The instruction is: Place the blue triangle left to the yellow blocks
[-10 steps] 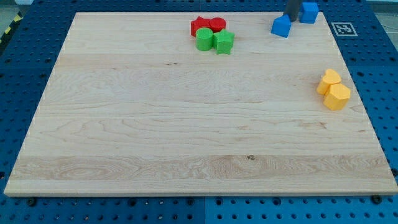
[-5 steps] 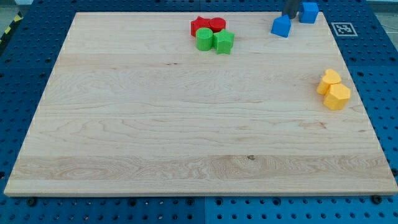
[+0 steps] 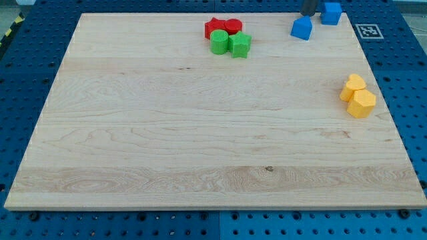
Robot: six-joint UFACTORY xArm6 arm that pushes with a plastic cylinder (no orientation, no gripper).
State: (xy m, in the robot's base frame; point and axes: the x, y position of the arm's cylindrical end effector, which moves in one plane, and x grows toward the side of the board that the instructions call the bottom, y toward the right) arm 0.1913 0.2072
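Observation:
The blue triangle (image 3: 301, 29) lies near the board's top edge, right of centre. My tip (image 3: 309, 15) stands just above it and slightly to its right, between it and a blue cube (image 3: 331, 13); only the rod's lowest part shows at the view's top. Two yellow blocks lie at the board's right side: a smaller one (image 3: 353, 87) and a hexagonal one (image 3: 362, 103) touching just below it. The blue triangle is well above and to the left of them.
Two red blocks (image 3: 222, 27) and two green blocks (image 3: 230, 44) cluster at the top centre. A black-and-white marker tag (image 3: 369, 31) sits at the board's top right corner. The wooden board (image 3: 200, 133) rests on a blue pegboard.
The rod has drawn back slightly toward the view's top. The blue triangle has shifted very little, if at all. The other blocks have not moved.

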